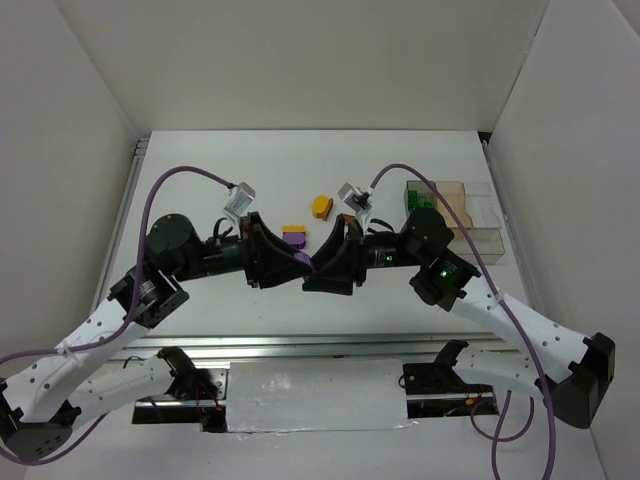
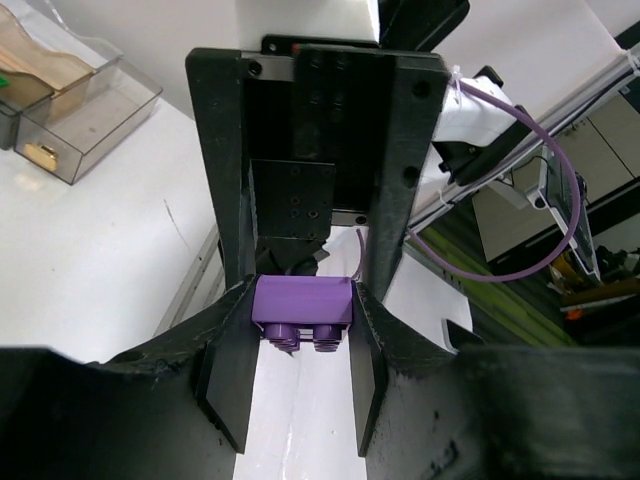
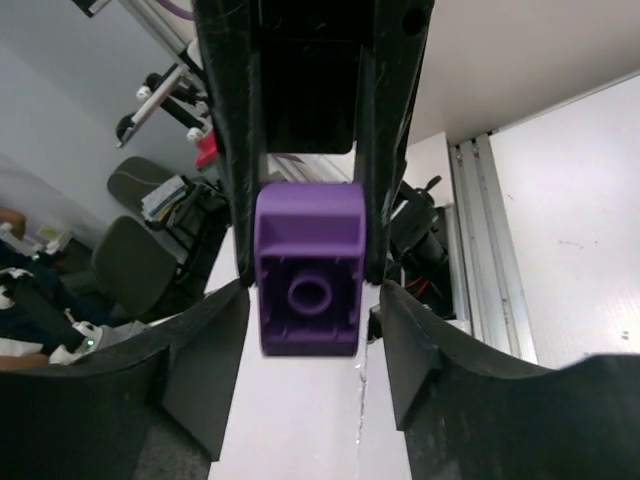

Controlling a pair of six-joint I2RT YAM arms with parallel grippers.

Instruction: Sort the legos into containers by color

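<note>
Two pincers meet over the desk [image 1: 250, 170]: left pincer [image 2: 302, 300] clamps a purple lego [image 3: 307, 285], right pincer [image 3: 312, 310] stands parted around it. Handover, seemingly; right must close before left releases.

At centre of the overhead view the left gripper [image 2: 302, 300] and right gripper [image 3: 312, 295] tip to tip, a lego brick [image 1: 306, 262] between them, second brick [image 1: 294, 237] on the table [image 1: 200, 180] just behind, rounded brick [image 1: 321, 205] farther back, compartment tray [image 1: 485, 215] at right, small bricks [image 1: 422, 200] in its left end
</note>
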